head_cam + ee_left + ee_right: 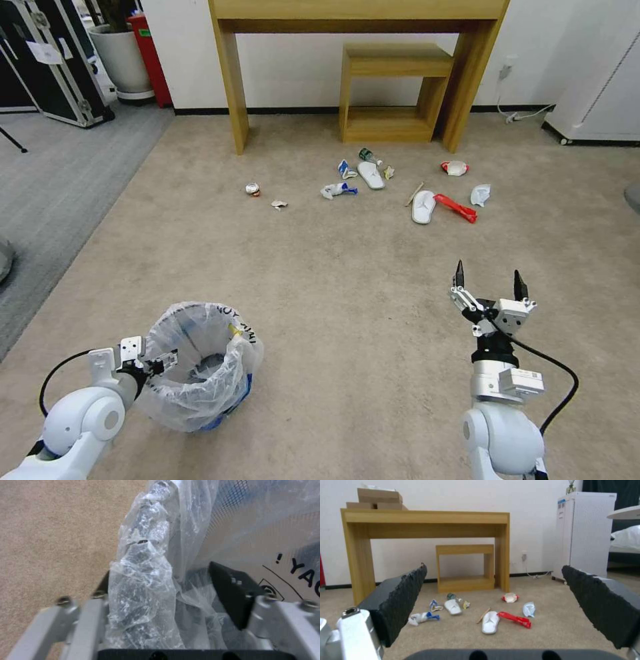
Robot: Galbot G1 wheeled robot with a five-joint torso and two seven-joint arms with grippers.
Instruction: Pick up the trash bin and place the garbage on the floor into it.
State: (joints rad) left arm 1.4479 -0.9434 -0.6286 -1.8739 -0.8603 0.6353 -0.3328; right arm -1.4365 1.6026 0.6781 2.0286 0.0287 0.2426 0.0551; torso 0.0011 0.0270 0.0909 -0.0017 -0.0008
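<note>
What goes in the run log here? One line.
left pincer: astride trash bin rim | right pincer: open, empty | garbage: on floor

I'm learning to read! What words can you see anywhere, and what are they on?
"! YA": black letters on the clear wrinkly plastic bag lining the small round blue trash bin; the rest is cut off.
Rim lettering: too crumpled to read.
Green label on the clear bottle: too small.

— Any writing to read?
— Black letters on the clear bag (233, 530) lining the trash bin (200, 373): "! YAC", cut off at three o'clock. By the rim, something like "NOT A", uncertain.
</note>
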